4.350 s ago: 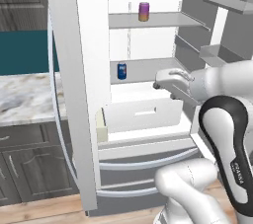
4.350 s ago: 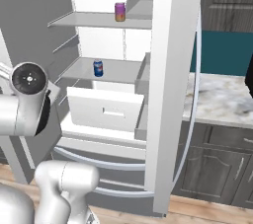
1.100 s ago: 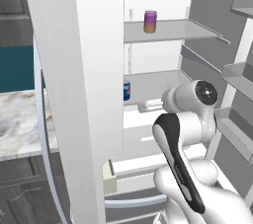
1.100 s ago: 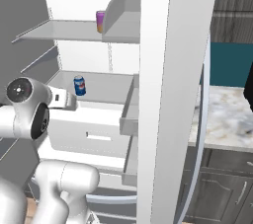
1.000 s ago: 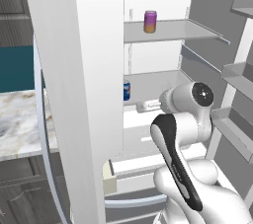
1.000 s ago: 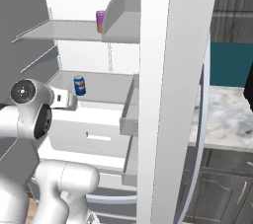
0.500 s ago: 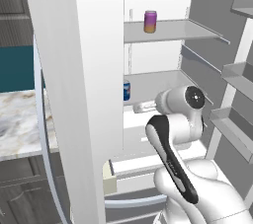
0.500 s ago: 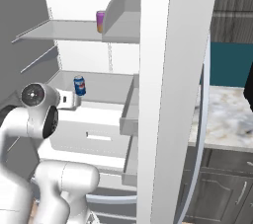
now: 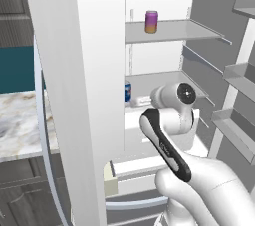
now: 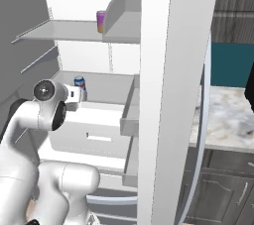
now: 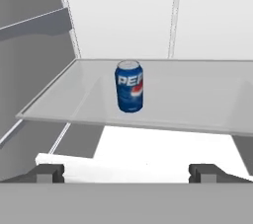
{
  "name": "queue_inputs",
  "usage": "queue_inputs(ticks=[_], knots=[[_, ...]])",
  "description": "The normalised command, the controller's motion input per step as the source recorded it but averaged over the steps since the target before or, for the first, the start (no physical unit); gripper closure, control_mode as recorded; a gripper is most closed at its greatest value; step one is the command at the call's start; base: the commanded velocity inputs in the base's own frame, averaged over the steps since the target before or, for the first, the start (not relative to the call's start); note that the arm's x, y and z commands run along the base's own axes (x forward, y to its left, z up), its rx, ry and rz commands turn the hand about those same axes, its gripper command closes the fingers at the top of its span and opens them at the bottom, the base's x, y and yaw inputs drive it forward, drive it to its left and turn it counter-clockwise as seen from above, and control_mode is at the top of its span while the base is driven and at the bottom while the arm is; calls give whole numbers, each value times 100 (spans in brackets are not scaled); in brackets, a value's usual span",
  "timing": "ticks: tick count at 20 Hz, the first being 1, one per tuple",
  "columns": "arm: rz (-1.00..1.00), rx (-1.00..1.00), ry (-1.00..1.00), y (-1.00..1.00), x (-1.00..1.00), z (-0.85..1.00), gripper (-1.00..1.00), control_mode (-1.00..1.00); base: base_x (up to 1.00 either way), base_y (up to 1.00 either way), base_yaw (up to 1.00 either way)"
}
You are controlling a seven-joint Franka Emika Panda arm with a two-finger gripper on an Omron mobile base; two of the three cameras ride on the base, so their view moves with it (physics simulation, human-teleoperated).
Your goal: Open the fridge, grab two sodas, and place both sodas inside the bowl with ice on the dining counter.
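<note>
My claw (image 11: 126, 171) is wide open and empty. The blue soda (image 11: 129, 86) stands upright straight ahead of it, near the front edge of the fridge's middle shelf (image 11: 197, 99).

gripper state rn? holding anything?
Gripper: open, holding nothing; blue soda stands ahead on the fridge shelf, untouched.

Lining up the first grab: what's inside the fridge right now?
A blue can stands upright on the middle shelf, a purple can on the top shelf. The open door hides the compartment's left side.
</note>
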Motion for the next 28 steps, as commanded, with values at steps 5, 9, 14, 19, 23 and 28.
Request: queue_inputs(ticks=[5, 9, 14, 19, 23, 28], knots=[[0, 0, 1, 1, 56, 0, -100, -100, 0, 0, 0], [0, 0, 2, 9, 46, 0, -100, -100, 0, 0, 0], [0, 0, 2, 15, 39, 0, -100, -100, 0, 0, 0], [0, 0, 2, 6, 37, 0, -100, -100, 0, 0, 0], [0, 0, 3, 4, 38, 0, -100, -100, 0, 0, 0], [0, -1, 3, 5, 41, 0, -100, -100, 0, 0, 0]])
